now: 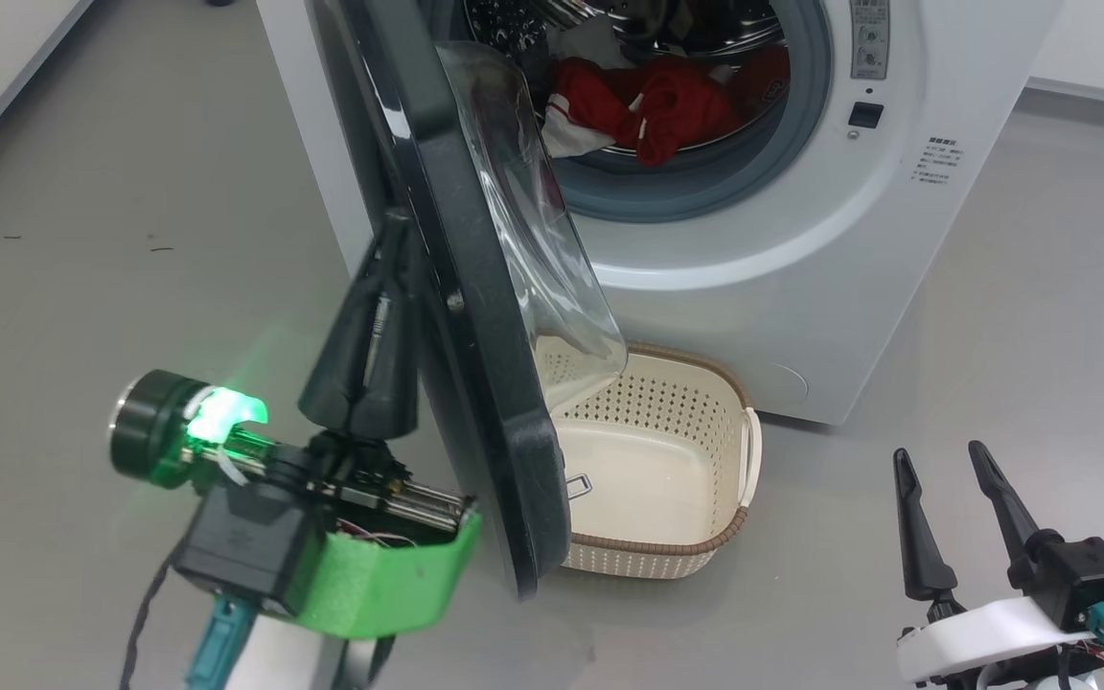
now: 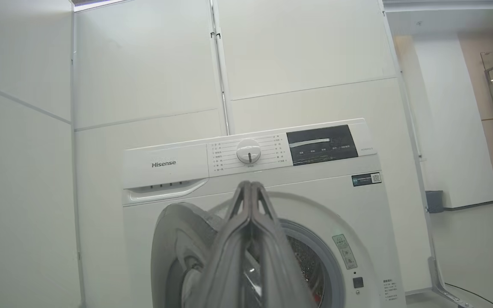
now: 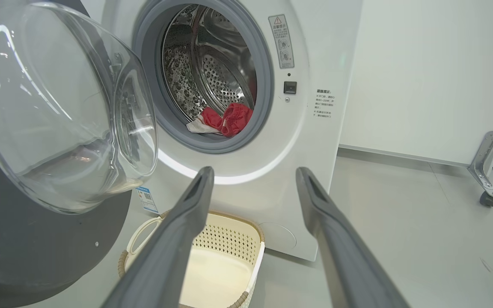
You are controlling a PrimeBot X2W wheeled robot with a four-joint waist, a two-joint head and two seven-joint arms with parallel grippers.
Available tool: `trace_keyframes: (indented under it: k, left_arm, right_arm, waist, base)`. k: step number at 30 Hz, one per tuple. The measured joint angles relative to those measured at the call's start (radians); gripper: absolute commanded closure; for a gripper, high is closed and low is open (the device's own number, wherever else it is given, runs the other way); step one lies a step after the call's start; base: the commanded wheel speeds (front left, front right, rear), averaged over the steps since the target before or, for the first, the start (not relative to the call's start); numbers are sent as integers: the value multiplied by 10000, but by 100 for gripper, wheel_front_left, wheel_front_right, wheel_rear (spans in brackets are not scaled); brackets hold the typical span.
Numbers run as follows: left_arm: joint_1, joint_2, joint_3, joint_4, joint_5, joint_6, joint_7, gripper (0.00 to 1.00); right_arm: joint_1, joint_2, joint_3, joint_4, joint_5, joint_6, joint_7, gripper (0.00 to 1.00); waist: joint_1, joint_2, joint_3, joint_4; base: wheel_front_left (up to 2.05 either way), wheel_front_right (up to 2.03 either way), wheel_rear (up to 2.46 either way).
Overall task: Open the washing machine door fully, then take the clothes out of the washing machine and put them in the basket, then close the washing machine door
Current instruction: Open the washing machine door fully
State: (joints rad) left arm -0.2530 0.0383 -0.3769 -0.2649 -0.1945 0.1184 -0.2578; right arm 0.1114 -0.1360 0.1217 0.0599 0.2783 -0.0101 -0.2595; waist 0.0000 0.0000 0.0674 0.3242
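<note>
The white washing machine (image 1: 782,287) stands with its round black door (image 1: 475,316) swung out toward me, glass bowl facing right. Red clothes (image 1: 667,105) lie at the front of the steel drum and also appear as clothes (image 3: 229,119) in the right wrist view. The cream basket (image 1: 653,554) sits empty on the floor under the door. My left gripper (image 1: 397,228) is shut on nothing, its fingers pointing up along the door's outer face; I cannot tell whether they touch it. My right gripper (image 1: 940,455) is open at the lower right, apart from everything, pointing level toward the machine's front.
Grey floor spreads left and right of the machine. White wall panels stand behind it. A metal frame leg on a caster (image 3: 488,188) sits at the right wall, and a small grey bin (image 2: 434,201) stands farther back.
</note>
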Motion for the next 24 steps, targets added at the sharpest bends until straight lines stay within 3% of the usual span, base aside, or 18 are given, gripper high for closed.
trace_keyframes:
  k: [6,13,24]
  left_arm:
    - [28,31,-1538,-420,-31,-75,0,100]
    - [652,79,-3252,65,-428,-711,391,100]
    - [1306,117,-3986,1668,-1018,-725,1634,100]
  right_arm:
    - [-1,98,-2,67,-96,88,0,0]
    - [0,138,-33,128,-182,113,0,0]
    - [-2,136,-142,226,-343,267,0,0]
  waist:
    - [0,0,-77,-56]
    - [0,0,-121,-144]
    - [0,0,0,-220]
  base:
    - [0,0,0]
    - [0,0,0]
    - [0,0,0]
